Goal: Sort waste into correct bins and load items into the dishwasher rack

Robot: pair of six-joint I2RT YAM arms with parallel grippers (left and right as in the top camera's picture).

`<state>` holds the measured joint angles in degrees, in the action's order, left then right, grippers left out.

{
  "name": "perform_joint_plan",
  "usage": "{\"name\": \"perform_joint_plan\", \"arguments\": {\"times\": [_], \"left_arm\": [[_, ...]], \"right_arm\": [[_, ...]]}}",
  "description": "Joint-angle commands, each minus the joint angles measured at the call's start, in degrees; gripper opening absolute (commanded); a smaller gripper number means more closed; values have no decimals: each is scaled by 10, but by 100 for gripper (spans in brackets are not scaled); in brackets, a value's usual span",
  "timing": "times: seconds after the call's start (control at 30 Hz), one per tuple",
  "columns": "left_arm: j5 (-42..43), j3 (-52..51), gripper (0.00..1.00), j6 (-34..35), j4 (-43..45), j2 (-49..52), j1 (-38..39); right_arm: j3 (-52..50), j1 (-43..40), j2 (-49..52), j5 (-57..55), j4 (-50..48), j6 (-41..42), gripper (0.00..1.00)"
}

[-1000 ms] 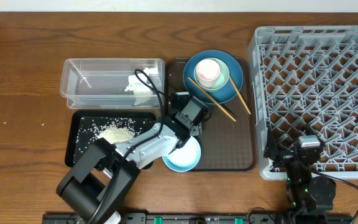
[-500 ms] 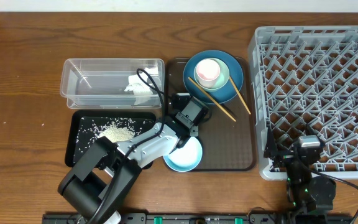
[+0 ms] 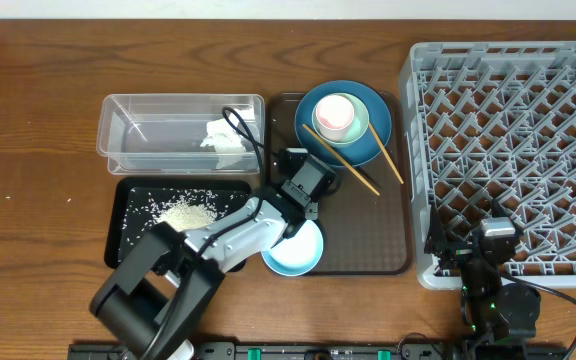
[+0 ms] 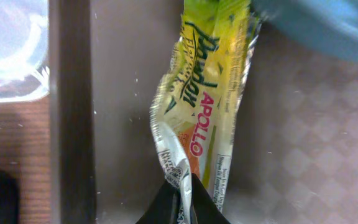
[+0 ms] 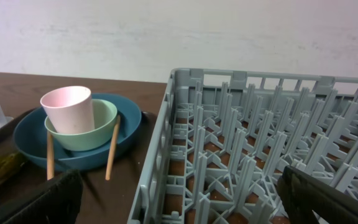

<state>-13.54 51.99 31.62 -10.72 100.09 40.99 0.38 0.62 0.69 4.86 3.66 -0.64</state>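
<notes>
While the clear tub [image 3: 148, 130] is holding the crumpled tissue [image 3: 224, 140] and the black tray [image 3: 116, 225] is carrying the rice [image 3: 188, 212], the snack wrapper [image 4: 204, 106] is lying on the brown serving tray [image 3: 368, 235] beside the blue plate [image 3: 380, 115]. The left gripper [image 4: 182, 208] is reaching low, pinching the wrapper's end, and the right gripper [image 5: 182, 199] is sitting spread wide by a corner of the rack [image 5: 241, 137].

Wrapper [image 4: 204, 106] on tray [image 4: 303, 143], perhaps touching plate [image 4: 328, 25]
</notes>
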Motion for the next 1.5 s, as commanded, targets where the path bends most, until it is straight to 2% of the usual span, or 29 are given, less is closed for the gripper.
{"name": "perform_joint_plan", "arguments": {"times": [0.0,0.27,0.4,0.67,1.1,1.33,1.47], "left_arm": [[-11,0,6,-20,-5,-48,1],[-12,0,6,-28,-33,-143,1],[-39,0,6,-38,-34,-187,-3],[-54,0,7,-38,-35,-237,-87],[-52,0,10,-40,-8,-211,-269],[-52,0,10,-45,11,-152,-309],[-52,0,14,-77,40,-111,-323]], "right_arm": [[-1,5,-1,-3,2,-3,99],[-1,5,-1,-3,2,-3,99],[-1,5,-1,-3,2,-3,99],[-1,5,-1,-3,2,-3,99],[-1,5,-1,-3,2,-3,99],[-1,5,-1,-3,2,-3,99],[-1,5,-1,-3,2,-3,99]]}}
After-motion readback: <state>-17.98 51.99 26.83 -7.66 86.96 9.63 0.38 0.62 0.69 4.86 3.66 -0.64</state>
